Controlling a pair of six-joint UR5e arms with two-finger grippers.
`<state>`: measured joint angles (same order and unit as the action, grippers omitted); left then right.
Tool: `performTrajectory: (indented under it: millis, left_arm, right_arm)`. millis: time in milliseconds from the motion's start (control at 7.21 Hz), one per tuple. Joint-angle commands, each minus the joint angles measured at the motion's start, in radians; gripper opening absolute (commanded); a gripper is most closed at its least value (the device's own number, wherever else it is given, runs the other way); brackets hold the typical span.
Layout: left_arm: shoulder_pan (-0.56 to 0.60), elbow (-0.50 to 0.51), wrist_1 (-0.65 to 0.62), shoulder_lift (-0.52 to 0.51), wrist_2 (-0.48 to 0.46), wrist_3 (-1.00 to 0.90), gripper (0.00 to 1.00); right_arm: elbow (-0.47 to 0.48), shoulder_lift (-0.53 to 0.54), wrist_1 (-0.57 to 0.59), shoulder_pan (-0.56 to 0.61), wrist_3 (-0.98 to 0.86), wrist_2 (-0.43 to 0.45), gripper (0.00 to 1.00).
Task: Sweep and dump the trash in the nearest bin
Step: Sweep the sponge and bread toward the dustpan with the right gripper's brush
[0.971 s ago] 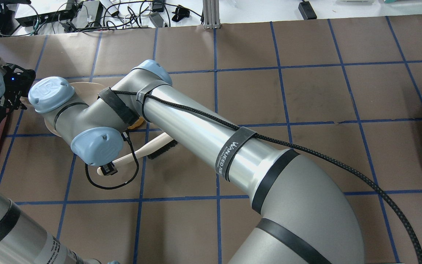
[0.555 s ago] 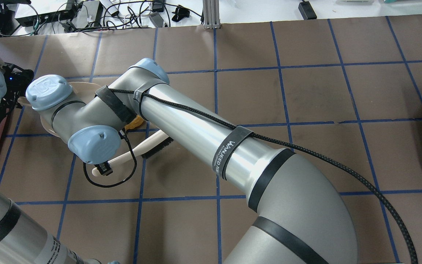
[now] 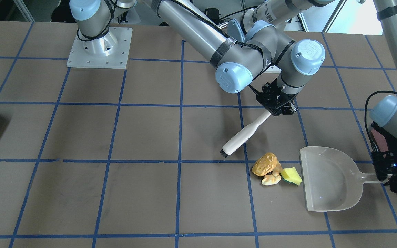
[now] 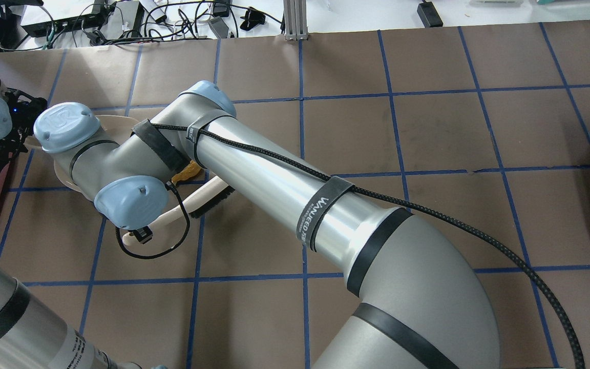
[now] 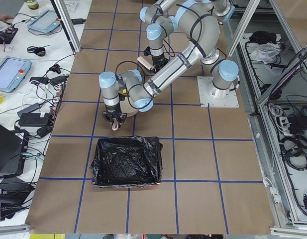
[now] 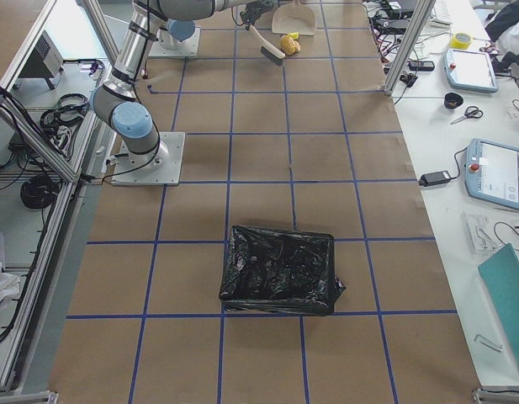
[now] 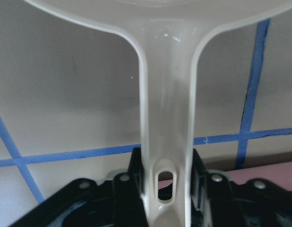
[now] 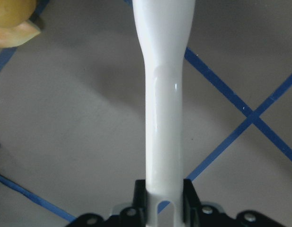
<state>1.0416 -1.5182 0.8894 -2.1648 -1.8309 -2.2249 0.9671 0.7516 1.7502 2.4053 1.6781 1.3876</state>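
The right pincer (image 3: 275, 110) pinches the brush (image 3: 243, 134), the left pincer (image 3: 382, 176) the dustpan (image 3: 329, 179) handle — trash (image 3: 274, 168) lies on the desk (image 3: 81, 193) just beside the pan's mouth; a skewed stroke could scatter it wide.

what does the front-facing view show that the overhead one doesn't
Front-facing only: the whole trash pile and the dustpan's empty inside. Overhead only: cables beyond the table's far edge; there the right arm hides most of the pile. Both: the brush in the right gripper, and the left gripper at the dustpan handle.
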Motion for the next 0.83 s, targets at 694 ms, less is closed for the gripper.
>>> performTrajectory:
  millis: [694]
  left_arm:
    - [0.011, -0.002, -0.003, -0.004, -0.001, 0.022, 0.0]
  right_arm:
    - [-0.096, -0.1, 0.055, 0.006, -0.121, -0.004, 0.0]
